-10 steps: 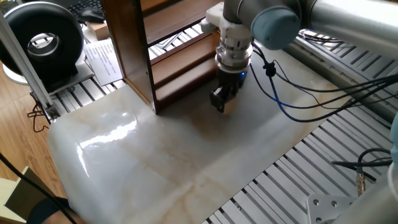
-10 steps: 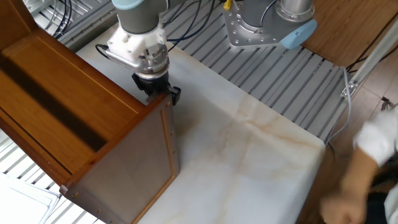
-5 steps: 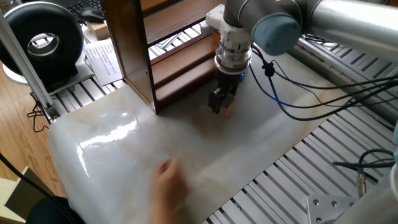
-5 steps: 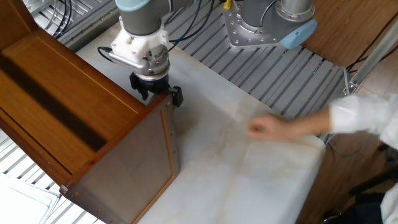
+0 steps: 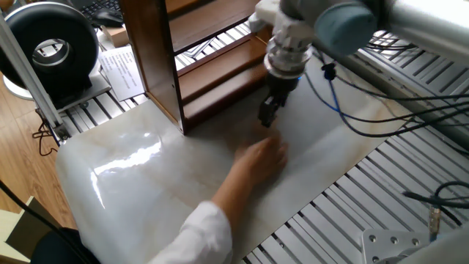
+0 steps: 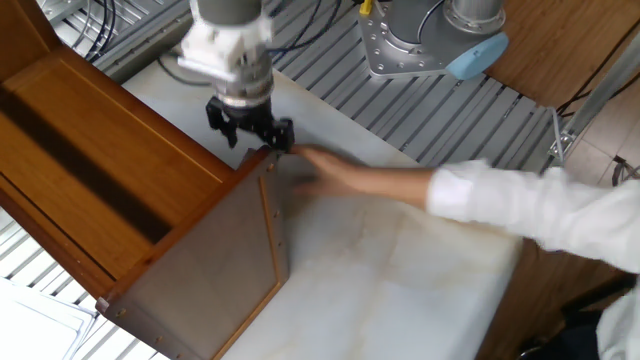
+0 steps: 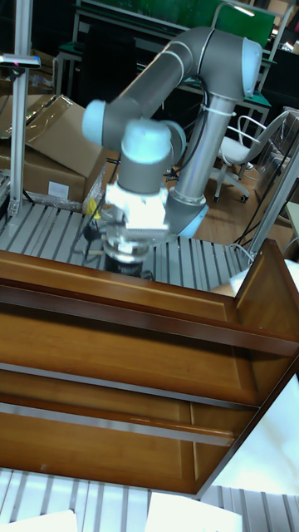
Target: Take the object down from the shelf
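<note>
- Black two-finger tool (image 5: 270, 116) hangs above the pale marble-patterned counter (image 5: 132, 176), at 3 o'clock of the glossy reddish-brown wooden shelf (image 5: 157, 62); jaws open and empty.
- Small tan block: not visible; location undetermined.
- White-sleeved person's hand (image 5: 258, 160) reaches over the counter just beneath the tool.
- No legible writing.

table (image 5: 146, 183): white marble top | fan (image 5: 50, 48): black, at corner | papers (image 5: 124, 71): beside fan | cardboard boxes (image 7: 54, 158): behind | office chair (image 7: 241, 137): background
</note>
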Controlling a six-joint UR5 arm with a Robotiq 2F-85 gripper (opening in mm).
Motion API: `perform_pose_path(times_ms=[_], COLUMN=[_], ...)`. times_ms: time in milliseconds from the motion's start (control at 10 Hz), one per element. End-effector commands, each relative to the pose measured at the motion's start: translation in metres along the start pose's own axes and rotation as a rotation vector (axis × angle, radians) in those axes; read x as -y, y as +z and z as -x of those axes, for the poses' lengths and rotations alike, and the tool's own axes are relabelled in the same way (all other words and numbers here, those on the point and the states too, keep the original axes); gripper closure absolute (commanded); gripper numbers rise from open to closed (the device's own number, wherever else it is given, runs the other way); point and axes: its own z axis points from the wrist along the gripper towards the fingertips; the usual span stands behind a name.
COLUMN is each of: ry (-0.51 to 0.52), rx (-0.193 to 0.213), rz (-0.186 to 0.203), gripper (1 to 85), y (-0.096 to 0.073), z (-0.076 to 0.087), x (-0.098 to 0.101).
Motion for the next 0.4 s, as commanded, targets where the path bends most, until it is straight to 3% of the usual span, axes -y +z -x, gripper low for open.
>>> perform_pose_path(times_ms=[0,100,300], ry=[0.008,0.065,0.072], rx=[0.014,-0.003,0.004], rz=[0.015,-0.008,0.020], gripper=[25.7,82.7,84.3], y=[-0.0296,-0.0327,-0.0374], z=[-0.0219,-0.0272,-0.0225], x=[-0.0006,0.0029,-0.0059])
